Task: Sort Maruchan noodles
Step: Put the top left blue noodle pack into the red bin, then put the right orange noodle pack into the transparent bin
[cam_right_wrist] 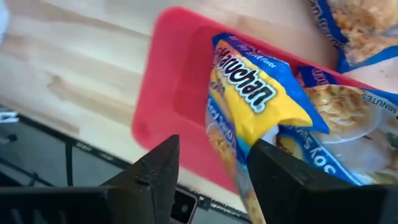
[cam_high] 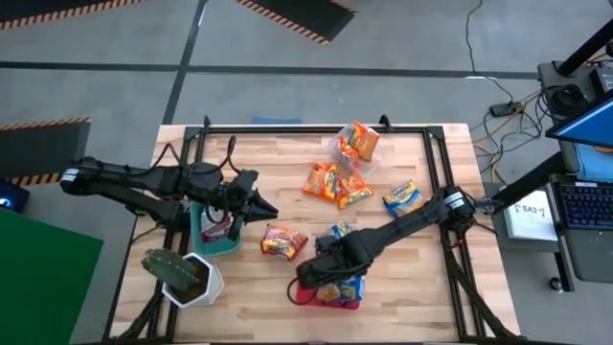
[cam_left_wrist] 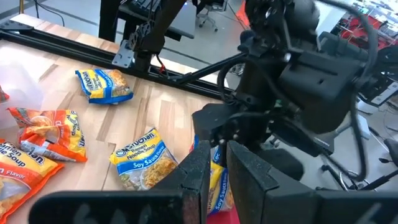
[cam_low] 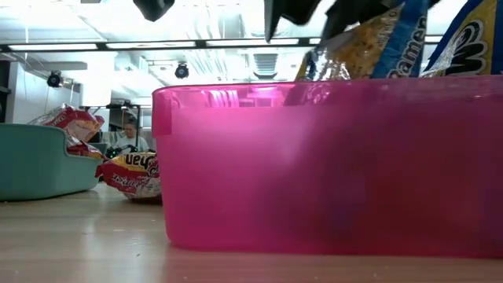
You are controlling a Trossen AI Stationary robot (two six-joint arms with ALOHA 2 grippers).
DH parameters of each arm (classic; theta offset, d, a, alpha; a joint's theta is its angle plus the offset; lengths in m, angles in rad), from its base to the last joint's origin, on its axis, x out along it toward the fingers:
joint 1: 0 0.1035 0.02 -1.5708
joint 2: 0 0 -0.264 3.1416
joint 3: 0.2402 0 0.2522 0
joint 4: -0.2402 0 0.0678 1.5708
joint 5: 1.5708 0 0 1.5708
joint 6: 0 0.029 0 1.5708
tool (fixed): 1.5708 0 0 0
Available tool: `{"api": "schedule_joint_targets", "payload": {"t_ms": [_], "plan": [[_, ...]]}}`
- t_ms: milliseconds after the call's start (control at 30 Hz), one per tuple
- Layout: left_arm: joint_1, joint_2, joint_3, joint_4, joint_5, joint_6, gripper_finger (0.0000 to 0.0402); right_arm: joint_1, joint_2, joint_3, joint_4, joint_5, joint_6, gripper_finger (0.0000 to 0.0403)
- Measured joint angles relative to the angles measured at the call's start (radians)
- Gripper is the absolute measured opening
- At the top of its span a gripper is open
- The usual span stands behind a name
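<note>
Hovering over the red plastic bin [cam_right_wrist: 171, 93], the right pincer [cam_right_wrist: 214, 171] is standing apart beside a blue-and-yellow crinkly noodle packet [cam_right_wrist: 252, 99]; the left pincer [cam_high: 268, 210], fingers together, is waiting above the wooden surface [cam_high: 249, 287].

Both arms are mostly matte black. From above, the left arm [cam_high: 144, 182] reads as a chain of rounded joint housings linked by slim tubes, with thin black cables looping off its forearm, and it tapers to a pointed left gripper [cam_high: 266, 208]. The right arm [cam_high: 412, 222] has a pale metallic ring at its joint near the desk's right edge. Its wrist block [cam_left_wrist: 298, 81] is bulky and boxy, strung with thin black wires. The right gripper [cam_right_wrist: 208, 177] has flat, wedge-shaped, dull black fingers [cam_right_wrist: 149, 180].
</note>
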State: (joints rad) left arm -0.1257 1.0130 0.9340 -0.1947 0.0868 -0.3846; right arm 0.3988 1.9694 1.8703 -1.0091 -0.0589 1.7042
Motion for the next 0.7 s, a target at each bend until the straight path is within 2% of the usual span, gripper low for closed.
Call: {"api": "schedule_joint_targets", "payload": {"t_ms": [467,700], "plan": [[0.0,0.0,0.019,-0.007,0.001,0.001,0.0037,0.0,-0.002,0.208,-0.171,0.043,-0.173,0.017],[0.0,-0.002,0.02,-0.062,0.008,-0.002,0.0037,0.0,-0.002,0.282,-0.237,0.084,-0.267,0.0141]]}}
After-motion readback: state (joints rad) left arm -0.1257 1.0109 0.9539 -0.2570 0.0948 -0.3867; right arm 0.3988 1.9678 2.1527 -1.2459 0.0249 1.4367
